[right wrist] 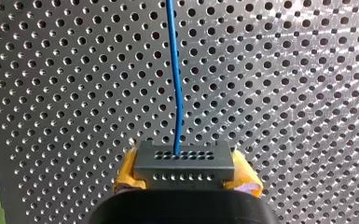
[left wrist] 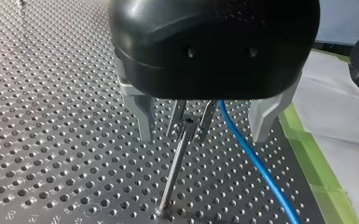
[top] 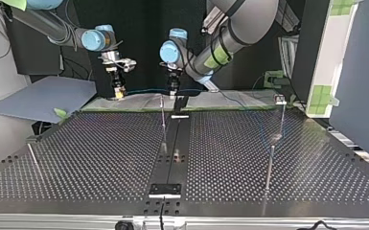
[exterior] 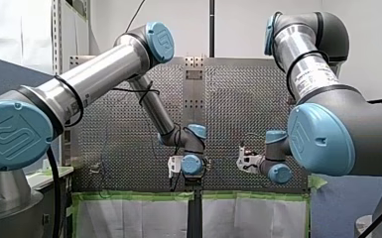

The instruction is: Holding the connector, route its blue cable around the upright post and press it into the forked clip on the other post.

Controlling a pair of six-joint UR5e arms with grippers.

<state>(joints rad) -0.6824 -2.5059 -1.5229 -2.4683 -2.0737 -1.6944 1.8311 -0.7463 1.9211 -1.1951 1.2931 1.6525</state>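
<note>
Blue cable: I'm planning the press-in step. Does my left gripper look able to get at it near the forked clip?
Probably yes: the left gripper is open right above the blue cable, which runs bare beside the forked clip; only the clip's post stands close.

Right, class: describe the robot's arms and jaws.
Both arms: silver tubes, dark grey joints, light-blue caps. My left arm has a black cable looped around it and ends in a glossy black housing. On my right arm the jaws carry yellow pads.
</note>
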